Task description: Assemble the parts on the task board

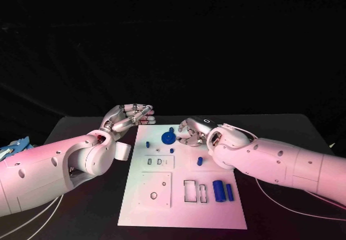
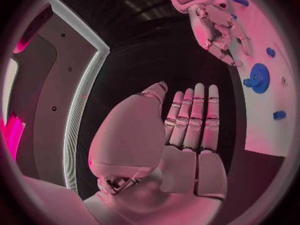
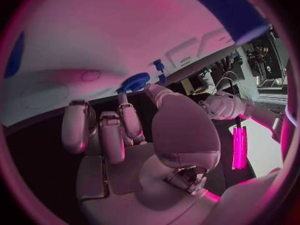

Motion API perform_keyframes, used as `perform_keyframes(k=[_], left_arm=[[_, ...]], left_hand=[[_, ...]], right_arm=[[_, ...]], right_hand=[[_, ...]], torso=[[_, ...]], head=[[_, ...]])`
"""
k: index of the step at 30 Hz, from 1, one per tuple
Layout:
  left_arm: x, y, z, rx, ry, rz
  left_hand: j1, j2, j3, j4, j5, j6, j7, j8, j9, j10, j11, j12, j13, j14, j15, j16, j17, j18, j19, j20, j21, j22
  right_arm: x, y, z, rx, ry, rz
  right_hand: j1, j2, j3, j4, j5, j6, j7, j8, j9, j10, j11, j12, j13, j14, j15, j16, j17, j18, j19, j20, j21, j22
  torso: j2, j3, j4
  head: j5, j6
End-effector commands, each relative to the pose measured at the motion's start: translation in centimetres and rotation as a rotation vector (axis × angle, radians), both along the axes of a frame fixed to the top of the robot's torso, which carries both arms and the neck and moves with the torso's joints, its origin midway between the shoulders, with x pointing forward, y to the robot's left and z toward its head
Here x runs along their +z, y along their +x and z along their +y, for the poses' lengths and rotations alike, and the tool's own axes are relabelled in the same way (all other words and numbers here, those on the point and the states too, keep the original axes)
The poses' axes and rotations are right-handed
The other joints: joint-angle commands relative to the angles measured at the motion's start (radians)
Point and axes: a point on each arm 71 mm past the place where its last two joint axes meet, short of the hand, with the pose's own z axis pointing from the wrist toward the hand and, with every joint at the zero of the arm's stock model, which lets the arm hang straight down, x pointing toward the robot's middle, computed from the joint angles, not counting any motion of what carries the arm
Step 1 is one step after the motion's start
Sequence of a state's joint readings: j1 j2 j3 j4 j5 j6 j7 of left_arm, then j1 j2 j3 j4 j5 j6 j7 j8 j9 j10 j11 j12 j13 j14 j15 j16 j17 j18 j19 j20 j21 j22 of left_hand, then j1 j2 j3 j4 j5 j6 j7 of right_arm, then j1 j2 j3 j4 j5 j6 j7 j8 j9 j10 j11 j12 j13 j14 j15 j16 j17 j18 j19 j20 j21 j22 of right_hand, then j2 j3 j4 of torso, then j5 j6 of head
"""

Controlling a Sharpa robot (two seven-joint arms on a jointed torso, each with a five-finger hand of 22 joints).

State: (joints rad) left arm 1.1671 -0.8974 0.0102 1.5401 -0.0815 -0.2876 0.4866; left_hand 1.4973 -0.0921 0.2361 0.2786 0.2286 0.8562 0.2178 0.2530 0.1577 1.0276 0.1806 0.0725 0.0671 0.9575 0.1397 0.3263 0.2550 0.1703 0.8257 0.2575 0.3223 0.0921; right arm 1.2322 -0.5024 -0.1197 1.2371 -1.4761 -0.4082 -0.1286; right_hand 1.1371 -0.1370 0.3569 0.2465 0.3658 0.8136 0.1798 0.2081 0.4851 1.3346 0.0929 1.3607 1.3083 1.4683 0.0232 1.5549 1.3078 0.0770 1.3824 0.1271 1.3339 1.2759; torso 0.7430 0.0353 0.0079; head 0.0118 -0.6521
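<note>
Head view: left hand (image 1: 128,118) empty, fingers apart, off the board's (image 1: 155,210) far left corner; right hand (image 1: 192,133) curled near the gear (image 1: 168,136), grasp unclear.

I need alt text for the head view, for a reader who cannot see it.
A white task board lies on a black table, with both silver hands at its far end: the left hand off its far left corner, the right hand beside a blue gear. Two blue cylinders lie nearer.

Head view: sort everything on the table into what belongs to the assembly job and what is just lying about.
Belongs to the job:
task board
blue gear
two blue cylinders
small blue pegs
left hand, holding nothing
right hand, over the board's far end

Just lying about:
white cables
blue object at the left edge, unclear what it is
</note>
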Motion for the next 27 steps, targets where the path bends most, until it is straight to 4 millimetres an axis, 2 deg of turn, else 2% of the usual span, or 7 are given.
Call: perform_keyframes(k=[1, 9, 12, 17, 21, 23, 27], left_arm=[[0.1, 0.1, 0.1, -0.011, -0.008, -0.004], [0.1, 0.0, 0.6, -0.003, -0.008, -0.002], [0.1, 0.0, 0.6, -0.006, -0.010, -0.002], [0.1, -0.1, 0.5, -0.013, -0.012, -0.001], [0.1, -0.1, 0.4, -0.016, -0.014, -0.002], [0.1, -0.1, 0.4, -0.019, -0.015, -0.002], [0.1, -0.1, 0.3, -0.020, -0.016, -0.002]], left_hand=[[-0.004, -0.009, 0.009, 0.000, -0.004, -0.008, 0.027, -0.006, -0.002, 0.002, 0.007, -0.005, 0.000, -0.005, 0.002, -0.004, 0.001, 0.013, 0.003, 0.005, -0.005, -0.001], [-0.005, -0.009, 0.010, 0.000, -0.004, -0.009, 0.028, -0.007, -0.002, 0.001, 0.007, -0.006, 0.000, -0.006, 0.002, -0.005, 0.001, 0.013, 0.002, 0.006, -0.006, -0.002], [-0.005, -0.010, 0.011, 0.000, -0.004, -0.009, 0.027, -0.007, -0.002, 0.001, 0.007, -0.006, 0.000, -0.007, 0.002, -0.005, 0.001, 0.013, 0.002, 0.006, -0.006, -0.002], [-0.005, -0.010, 0.011, 0.000, -0.004, -0.009, 0.027, -0.007, -0.002, 0.001, 0.007, -0.006, 0.000, -0.007, 0.002, -0.005, 0.001, 0.013, 0.002, 0.006, -0.006, -0.002], [-0.005, -0.010, 0.011, 0.000, -0.004, -0.009, 0.027, -0.007, -0.002, 0.001, 0.007, -0.006, 0.000, -0.007, 0.002, -0.005, 0.001, 0.013, 0.002, 0.006, -0.006, -0.002], [-0.004, -0.010, 0.012, -0.001, -0.004, -0.009, 0.027, -0.007, -0.002, 0.001, 0.007, -0.006, 0.000, -0.007, 0.003, -0.006, 0.002, 0.013, 0.001, 0.006, -0.006, -0.002], [-0.004, -0.010, 0.012, -0.001, -0.004, -0.009, 0.027, -0.007, -0.002, 0.001, 0.007, -0.006, 0.000, -0.007, 0.003, -0.006, 0.002, 0.013, 0.001, 0.006, -0.006, -0.002]], right_arm=[[1.7, 0.0, -2.0, -0.026, 0.174, 0.032], [4.7, -0.3, -8.7, -0.017, 0.329, 0.158], [5.0, -0.4, -10.8, -0.020, 0.332, 0.180], [4.1, -0.6, -13.9, -0.043, 0.301, 0.192], [3.1, -0.3, -15.9, -0.076, 0.272, 0.187], [2.7, -0.1, -16.7, -0.090, 0.259, 0.185], [2.1, 0.1, -17.5, -0.113, 0.237, 0.182]], right_hand=[[0.033, 0.003, 0.016, -0.014, 0.003, -0.005, -0.002, -0.009, 0.000, 0.003, 0.000, 0.000, -0.002, 0.088, -0.004, 0.000, 0.201, 0.002, -0.009, -0.004, -0.011, -0.007], [0.152, -0.010, 0.052, -0.111, -0.131, 0.005, 0.000, -0.025, 0.004, -0.002, 0.002, -0.001, -0.004, 0.087, -0.002, -0.002, 0.197, 0.003, -0.014, -0.001, -0.022, -0.009], [0.176, -0.017, 0.061, -0.135, -0.141, 0.019, -0.009, -0.023, 0.005, -0.001, -0.006, -0.002, -0.005, 0.088, -0.008, -0.001, 0.201, 0.004, -0.015, -0.005, -0.024, -0.010], [0.199, -0.024, 0.072, -0.157, -0.145, 0.033, -0.018, -0.023, 0.006, 0.000, -0.014, -0.002, -0.004, 0.089, -0.014, 0.000, 0.206, 0.004, -0.015, -0.011, -0.024, -0.008], [0.213, -0.028, 0.083, -0.174, -0.146, 0.034, -0.021, -0.027, 0.005, 0.003, -0.017, -0.001, -0.003, 0.090, -0.018, 0.001, 0.208, 0.004, -0.015, -0.015, -0.025, -0.006], [0.216, -0.031, 0.087, -0.179, -0.145, 0.030, -0.019, -0.031, 0.003, 0.004, -0.017, 0.000, -0.001, 0.090, -0.018, 0.001, 0.210, 0.003, -0.014, -0.016, -0.024, -0.005], [0.211, -0.039, 0.089, -0.183, -0.143, 0.017, -0.010, -0.043, -0.001, 0.001, -0.010, -0.003, -0.005, 0.090, -0.014, 0.000, 0.208, 0.003, -0.016, -0.015, -0.027, -0.007]], torso=[[-0.007, 0.0022, -0.0131], [-0.020, 0.0069, -0.0387], [-0.026, 0.0096, -0.0475], [-0.031, 0.0157, -0.0553], [-0.031, 0.0195, -0.0575], [-0.030, 0.0174, -0.0520], [-0.029, 0.0188, -0.0502]], head=[[0.007, 0.002], [0.014, 0.005], [0.014, 0.004], [0.012, -0.003], [0.010, -0.006], [0.003, -0.007], [0.000, -0.008]])
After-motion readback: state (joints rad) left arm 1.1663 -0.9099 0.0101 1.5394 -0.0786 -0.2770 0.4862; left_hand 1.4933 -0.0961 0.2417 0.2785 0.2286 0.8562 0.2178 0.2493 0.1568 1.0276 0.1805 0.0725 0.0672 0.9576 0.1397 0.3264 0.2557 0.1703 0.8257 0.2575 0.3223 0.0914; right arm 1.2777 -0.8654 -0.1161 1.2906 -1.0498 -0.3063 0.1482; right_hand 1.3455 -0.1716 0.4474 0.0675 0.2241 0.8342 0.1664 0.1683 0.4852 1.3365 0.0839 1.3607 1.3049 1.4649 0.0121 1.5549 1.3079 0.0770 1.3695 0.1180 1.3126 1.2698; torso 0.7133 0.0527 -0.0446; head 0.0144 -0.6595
